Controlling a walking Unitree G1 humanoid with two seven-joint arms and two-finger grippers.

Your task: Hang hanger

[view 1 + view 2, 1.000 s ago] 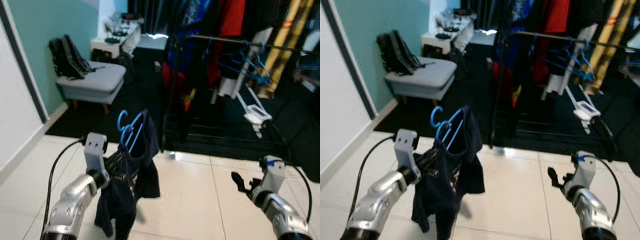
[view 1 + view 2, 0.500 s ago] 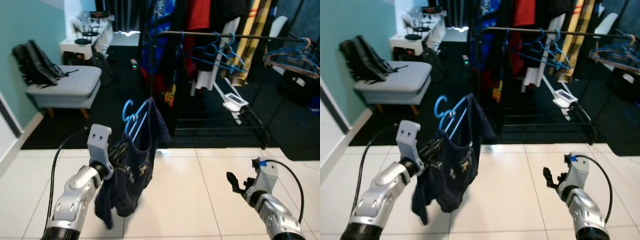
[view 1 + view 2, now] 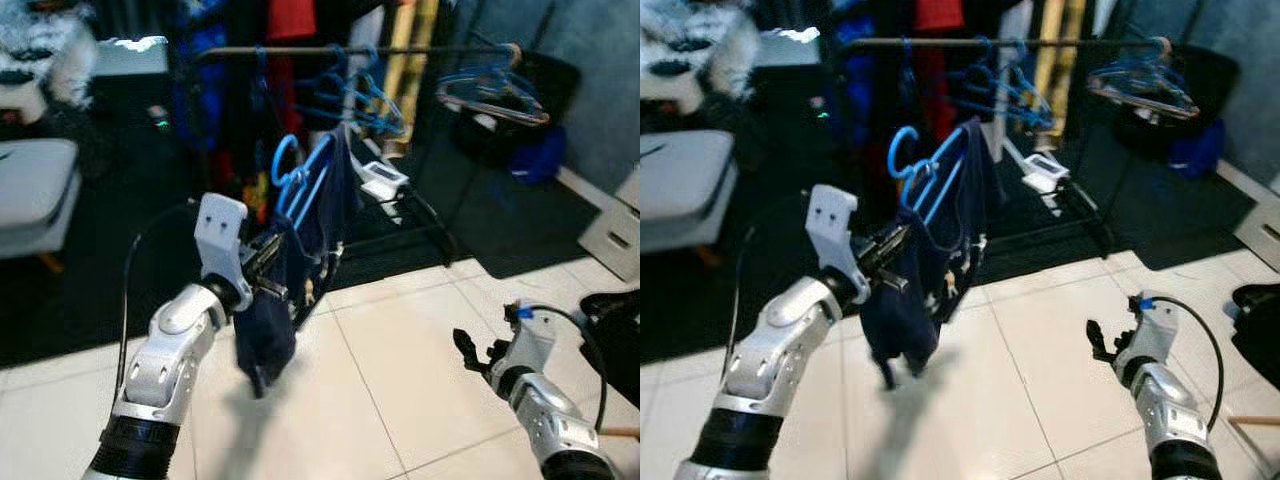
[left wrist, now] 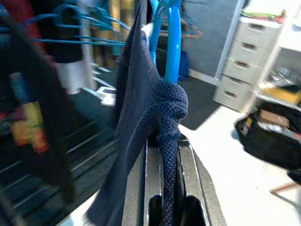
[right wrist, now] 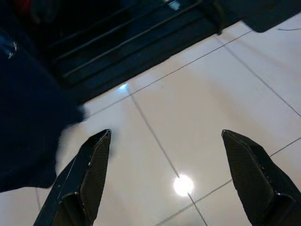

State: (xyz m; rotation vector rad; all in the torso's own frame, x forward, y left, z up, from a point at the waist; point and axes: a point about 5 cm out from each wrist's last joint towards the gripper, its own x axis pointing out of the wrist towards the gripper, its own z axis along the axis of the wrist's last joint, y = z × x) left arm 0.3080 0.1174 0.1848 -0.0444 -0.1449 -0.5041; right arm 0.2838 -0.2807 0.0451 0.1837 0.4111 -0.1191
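At the left, the left gripper (image 3: 268, 268) is raised in front of the robot, and its fingers are seen clamped on the dark navy garment (image 3: 290, 270) draped over a blue hanger (image 3: 300, 180). The hanger is held up in the air, its hook uppermost, in front of the clothes rail (image 3: 330, 50) but apart from it. From the left wrist view a detail hidden from the head camera is given: a knot of knitted fabric is pinched between the two fingers (image 4: 188, 188), with the blue plastic neck of the hanger rising just above it. The garment hangs limp below the gripper, over the white tiled floor (image 3: 400, 380). Further blue hangers (image 3: 1005, 95) are hung on the rail behind.

At the right, the right gripper (image 3: 468, 350) is held low over the tiles. In the right wrist view its fingers (image 5: 89, 174) are shown spread wide with nothing between them, and the dark base of the rack (image 5: 141, 42) is seen beyond.
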